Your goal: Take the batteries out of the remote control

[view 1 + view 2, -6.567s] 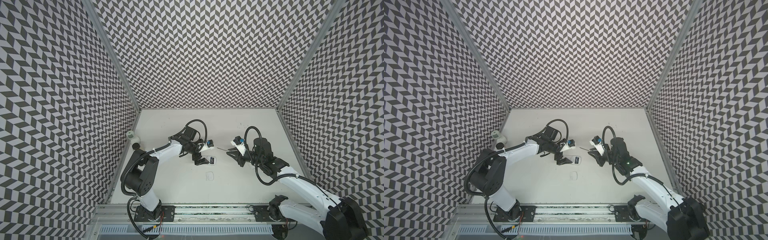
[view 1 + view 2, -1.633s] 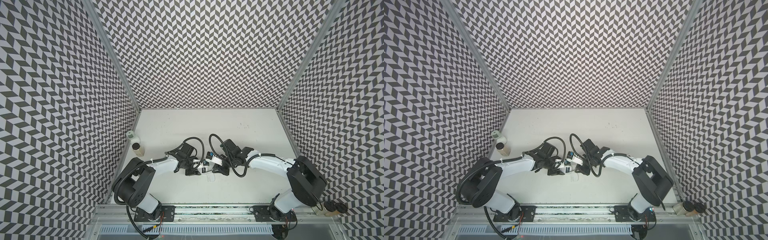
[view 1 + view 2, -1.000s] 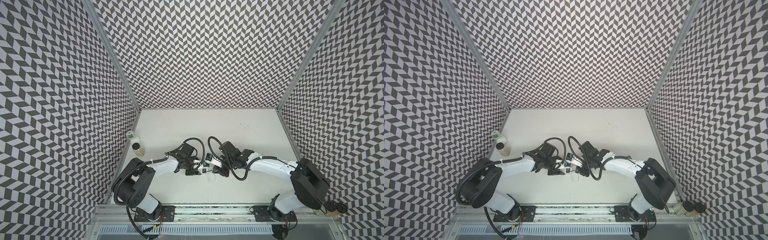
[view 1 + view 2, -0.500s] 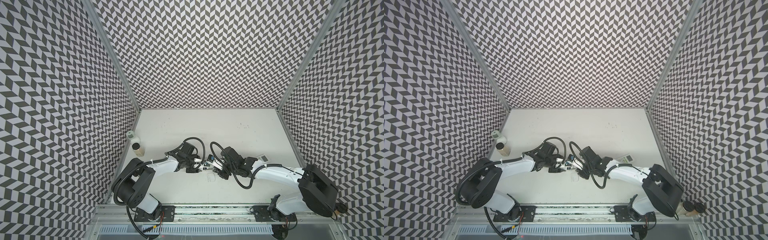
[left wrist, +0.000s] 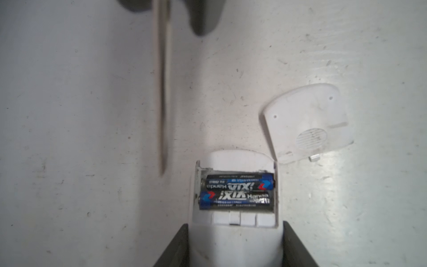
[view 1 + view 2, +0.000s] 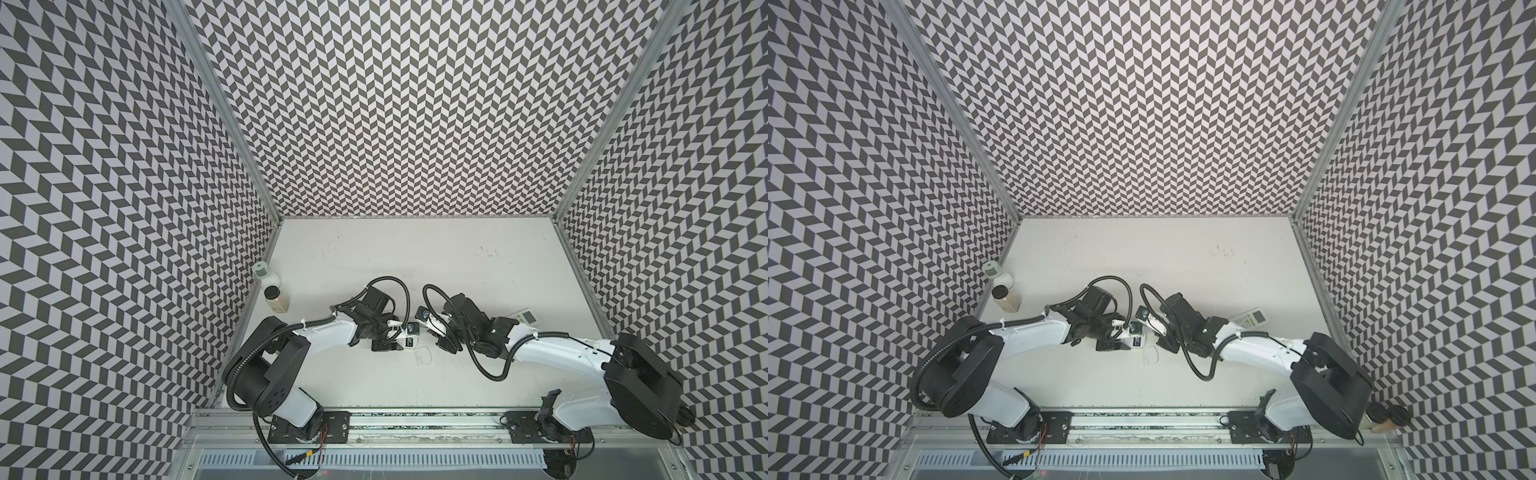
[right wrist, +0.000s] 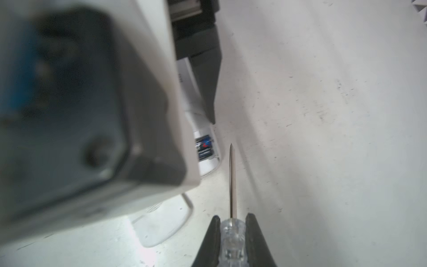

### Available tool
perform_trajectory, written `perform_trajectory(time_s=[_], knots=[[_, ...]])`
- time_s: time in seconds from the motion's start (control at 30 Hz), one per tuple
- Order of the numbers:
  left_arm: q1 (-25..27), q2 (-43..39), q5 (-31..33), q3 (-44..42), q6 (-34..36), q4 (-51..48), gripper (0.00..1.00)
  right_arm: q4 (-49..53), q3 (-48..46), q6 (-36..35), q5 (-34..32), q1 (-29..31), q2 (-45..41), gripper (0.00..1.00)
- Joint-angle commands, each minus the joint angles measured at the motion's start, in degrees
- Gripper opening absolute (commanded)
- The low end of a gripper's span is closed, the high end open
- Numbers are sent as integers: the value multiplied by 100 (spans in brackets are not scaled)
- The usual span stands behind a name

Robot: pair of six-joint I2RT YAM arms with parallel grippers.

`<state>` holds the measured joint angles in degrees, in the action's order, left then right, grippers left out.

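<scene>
Bright even light, soft shadows, glare on table (image 5: 335,185), batteries (image 5: 235,191) sharp, screwdriver (image 5: 164,104) blurred, wrist-view edges soft

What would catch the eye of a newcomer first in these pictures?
The zigzag black-and-white walls surround everything in both top views. At the middle of the table, the left gripper holds a white remote whose open compartment shows two black batteries, with its cover lying beside it. The right gripper holds a slim screwdriver, its tip close to the remote but apart from it.
</scene>
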<state>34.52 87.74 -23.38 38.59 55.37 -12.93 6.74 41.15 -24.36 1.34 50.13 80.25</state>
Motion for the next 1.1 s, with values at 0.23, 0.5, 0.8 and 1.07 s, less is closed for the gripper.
perform_trajectory(time_s=[0.23,0.5,0.8,1.07], knots=[[41,-15,-252,-53,-167,-331,37,-101,29,-253,488,-100,-291,0],[42,-12,-228,-44,-189,-311,36,954,313,-367,2097,-464,-172,0],[38,-19,-211,-48,-186,-302,36,965,398,-307,2497,-522,135,0],[46,-29,-211,-52,-183,-303,36,987,388,-280,2214,-522,211,0]])
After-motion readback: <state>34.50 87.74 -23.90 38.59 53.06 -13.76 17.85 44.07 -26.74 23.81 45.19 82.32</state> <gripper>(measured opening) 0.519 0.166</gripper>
